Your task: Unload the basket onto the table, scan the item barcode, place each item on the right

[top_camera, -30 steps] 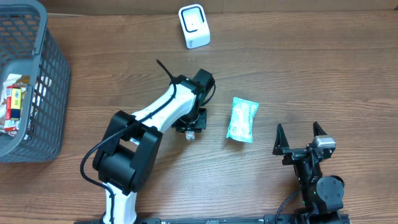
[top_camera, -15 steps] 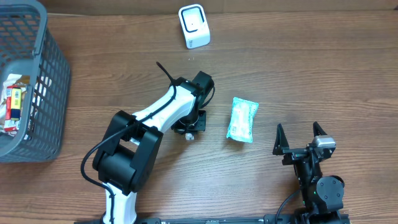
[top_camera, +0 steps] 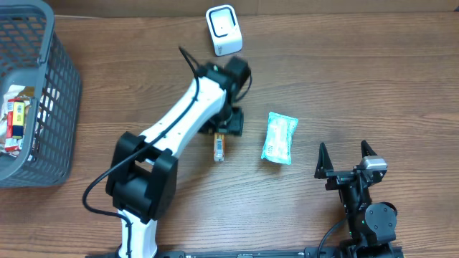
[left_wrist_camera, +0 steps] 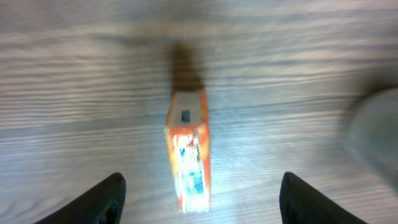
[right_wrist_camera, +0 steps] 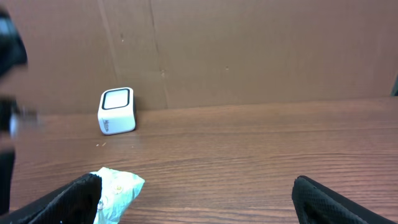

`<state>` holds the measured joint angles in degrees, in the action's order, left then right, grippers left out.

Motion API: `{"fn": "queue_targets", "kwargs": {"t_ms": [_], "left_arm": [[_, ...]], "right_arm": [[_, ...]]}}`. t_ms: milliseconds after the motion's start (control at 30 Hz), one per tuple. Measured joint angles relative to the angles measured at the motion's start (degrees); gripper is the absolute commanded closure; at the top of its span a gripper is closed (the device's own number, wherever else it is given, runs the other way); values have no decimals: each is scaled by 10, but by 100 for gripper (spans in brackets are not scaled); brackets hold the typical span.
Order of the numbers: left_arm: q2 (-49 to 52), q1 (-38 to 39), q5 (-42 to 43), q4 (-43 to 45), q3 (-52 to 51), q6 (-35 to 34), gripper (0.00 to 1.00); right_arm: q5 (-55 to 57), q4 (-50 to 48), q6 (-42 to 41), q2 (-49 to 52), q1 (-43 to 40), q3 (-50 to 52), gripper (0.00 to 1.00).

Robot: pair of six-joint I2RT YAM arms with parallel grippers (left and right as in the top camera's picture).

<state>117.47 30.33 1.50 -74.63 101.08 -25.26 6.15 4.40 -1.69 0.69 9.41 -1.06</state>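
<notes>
Box (top_camera: 218, 148), orange, small: lying flat on the table (top_camera: 358, 79) about midway between its far and near edges, below the left gripper (left_wrist_camera: 202, 196), whose fingers (left_wrist_camera: 102, 199) stand wide apart on either side and clear of it. Packet (top_camera: 279, 137), pale green: just right of the box; scanner (top_camera: 224, 30), white: near the far edge; basket (top_camera: 61, 86), grey: far-left corner. Right gripper (top_camera: 343, 152): by the near edge, right side, jaws spread, holding nothing.

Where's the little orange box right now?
Overhead view: the orange box lies on the table near the middle, beside the left gripper, left of the green packet.
</notes>
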Motion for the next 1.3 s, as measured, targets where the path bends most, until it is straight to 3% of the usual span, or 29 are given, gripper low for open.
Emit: {"fn": "queue_targets", "kwargs": {"t_ms": [67,100,133,167,433,933,1033,1100,1167,1300], "left_arm": [[0,-2,0,-45,57,2,47],[0,-4,1,-62,77,1,61],[0,-4,1,-80,97,2,86],[0,-4,4,-99,116,4,96],[0,-4,42,-158,156,8,96],[0,-4,181,-166,156,8,96],[0,-3,198,-153,156,8,85],[0,0,202,-136,156,10,64],[0,9,205,-113,156,10,50],[0,45,200,-73,156,7,41]], "right_arm": [[0,0,0,0,0,0,0],[0,0,0,0,0,0,0],[0,0,0,0,0,0,0],[0,0,0,0,0,0,0],[0,0,-1,0,0,0,0],[0,0,0,0,0,0,0],[0,0,0,0,0,0,0],[0,0,0,0,0,0,0],[0,0,0,0,0,0,0],[0,0,0,0,0,0,0]]}}
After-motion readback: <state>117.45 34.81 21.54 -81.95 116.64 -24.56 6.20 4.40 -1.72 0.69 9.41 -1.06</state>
